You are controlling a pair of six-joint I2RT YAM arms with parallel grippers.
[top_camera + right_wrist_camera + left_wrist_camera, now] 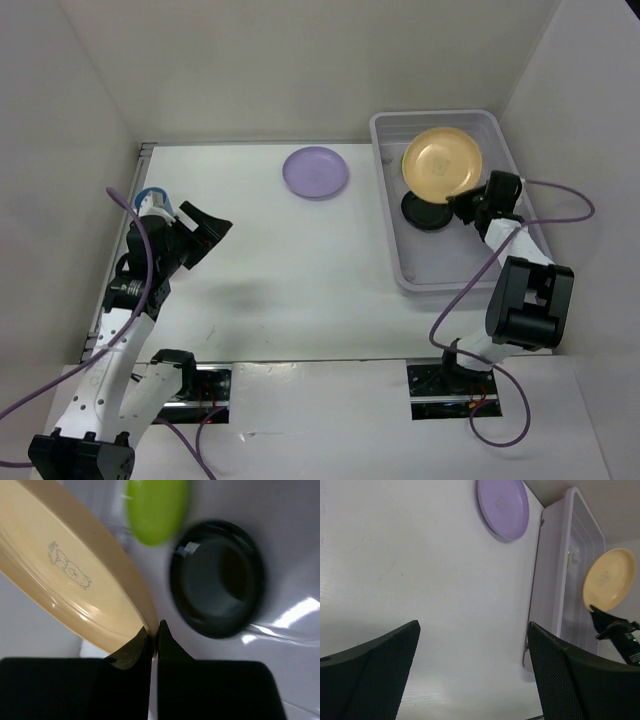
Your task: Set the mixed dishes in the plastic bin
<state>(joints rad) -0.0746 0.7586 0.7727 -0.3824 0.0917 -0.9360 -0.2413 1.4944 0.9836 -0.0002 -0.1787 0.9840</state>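
Pinched at its rim by the right gripper [154,630], fingers tight together on it — the pale orange plate [441,163], held tilted over the far end of the plastic bin [400,272], at 2 o'clock on the worktop [280,280]. Already down in the bin: a black plate [425,212] just under the orange one, and a lime green plate [156,507], blurred in the right wrist view.

Now to let go well. Lower slowly, free edge close to the bin floor or the black plate. Tip flat first, so no rolling on edge. Open only a little, then lift straight up, away from the bin wall at 3 o'clock.

Left gripper [203,232] at 9 o'clock, fingers wide apart, holding nothing. Just beside it, most likely the blue cup [150,196], mostly hidden by the arm. Left to fetch too — the lavender plate [315,172] at 12 o'clock, flat on the worktop, not touching the bin.
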